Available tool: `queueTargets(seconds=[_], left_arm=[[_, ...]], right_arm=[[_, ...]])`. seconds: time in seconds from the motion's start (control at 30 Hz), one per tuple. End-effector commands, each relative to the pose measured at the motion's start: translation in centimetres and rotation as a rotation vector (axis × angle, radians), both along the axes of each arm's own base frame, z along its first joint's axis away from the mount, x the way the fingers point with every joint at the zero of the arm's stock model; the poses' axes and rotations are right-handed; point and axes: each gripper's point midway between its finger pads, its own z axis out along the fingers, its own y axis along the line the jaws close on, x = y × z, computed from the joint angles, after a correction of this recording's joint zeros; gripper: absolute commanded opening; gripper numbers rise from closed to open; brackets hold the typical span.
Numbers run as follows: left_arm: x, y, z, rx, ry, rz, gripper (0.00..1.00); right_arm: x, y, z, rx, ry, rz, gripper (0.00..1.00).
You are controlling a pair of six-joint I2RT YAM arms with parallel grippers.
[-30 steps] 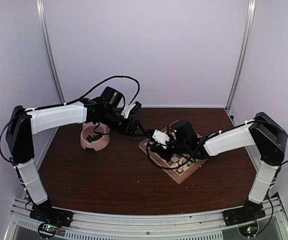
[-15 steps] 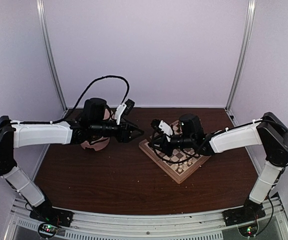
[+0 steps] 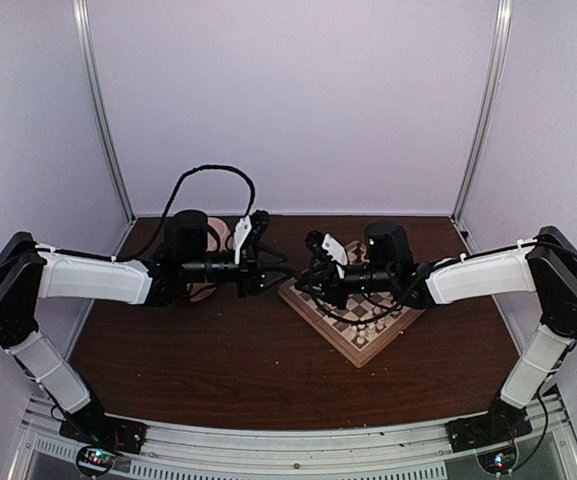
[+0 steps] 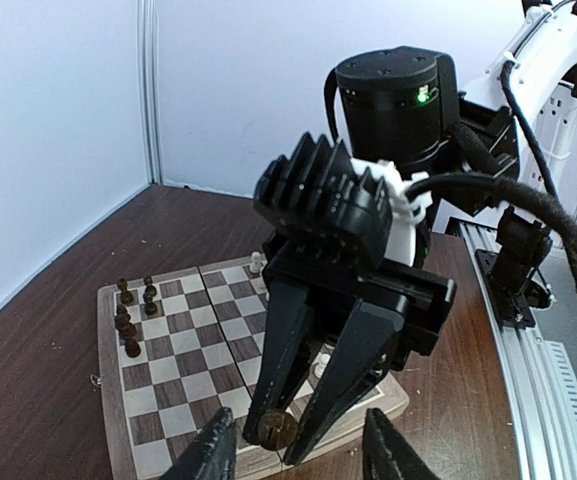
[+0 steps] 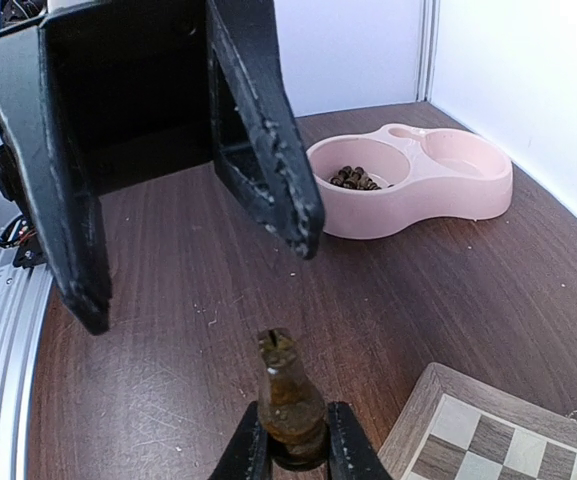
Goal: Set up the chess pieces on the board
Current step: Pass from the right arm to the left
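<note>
My right gripper (image 5: 293, 437) is shut on one dark brown chess piece (image 5: 288, 395), held up off the table and pointing away from its wrist. My left gripper (image 4: 296, 452) faces it tip to tip, open, its fingers (image 5: 268, 140) standing on either side of the piece without touching it. In the top view the two grippers meet at the board's left corner, left gripper (image 3: 271, 266) against right gripper (image 3: 306, 280). The board (image 4: 173, 385) carries a few dark chess pieces (image 4: 128, 320) along its far left edge and pale chessmen (image 4: 256, 263) along the opposite edge.
A pink double bowl (image 5: 423, 190) stands at the back left of the table, with several dark pieces (image 5: 353, 178) in one cup. The left arm hides most of the pink double bowl (image 3: 218, 232) from above. White walls close the back and sides.
Both arms have stretched out level and now point at each other. The left jaws have narrowed around the piece. The right gripper has kept its hold on it.
</note>
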Motion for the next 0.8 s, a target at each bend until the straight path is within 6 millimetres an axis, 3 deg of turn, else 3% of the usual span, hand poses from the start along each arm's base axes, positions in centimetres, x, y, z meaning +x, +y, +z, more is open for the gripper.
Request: queueTargets(seconds=[0.0,0.37,0.63,0.77], left_arm=[[0.1,-0.4,0.8,-0.025,-0.078,-0.022,0.45],[0.7,-1.2,-0.5,-0.004,-0.008,-0.029,0.46],[0.6,-1.8,-0.5,-0.002,0.007,-0.068,0.28],[0.7,-1.9,-0.9,0.007,0.016,-0.068,0.28]], right_arm=[[-0.3,0.0,2.4,0.049,-0.034,0.02,0.0],[-0.4,0.1,2.5,0.052,-0.038,0.029,0.01],[-0.3,0.1,2.4,0.048,-0.038,0.025,0.01],[-0.3,0.1,2.5,0.05,-0.04,0.024,0.01]])
